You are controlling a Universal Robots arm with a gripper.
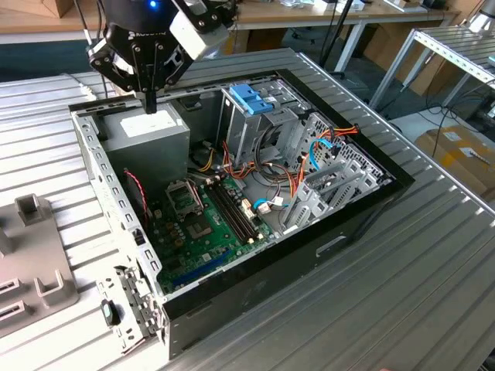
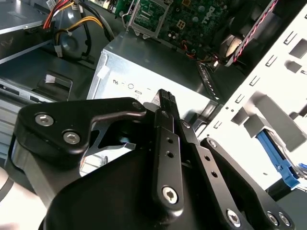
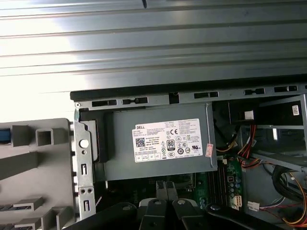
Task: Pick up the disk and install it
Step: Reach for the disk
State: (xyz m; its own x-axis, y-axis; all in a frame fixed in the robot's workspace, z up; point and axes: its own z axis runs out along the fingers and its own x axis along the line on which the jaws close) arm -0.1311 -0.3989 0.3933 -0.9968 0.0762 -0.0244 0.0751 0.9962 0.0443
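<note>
My gripper (image 1: 150, 103) hangs over the back left corner of the open computer case (image 1: 363, 212), fingers pointing down, shut and empty. It is just above the big grey metal box with a white sticker (image 1: 147, 133), also seen in the first wrist view (image 3: 158, 143). In the second wrist view the fingertips (image 2: 166, 97) lie together over that box (image 2: 139, 72). The disk's grey face is out of view. A bright blue plastic piece (image 2: 277, 162) lies outside the case wall on the grey fixture (image 3: 38, 158); I cannot tell whether it frames a drive.
A blue plastic bracket (image 1: 251, 98) tops the metal drive cage (image 1: 247, 135) inside the case. The green motherboard (image 1: 205, 220) and orange and red cables (image 1: 298, 182) lie beside it. The grey fixture (image 1: 35, 270) rests on the ribbed metal table (image 1: 418, 294) at the exterior view's left.
</note>
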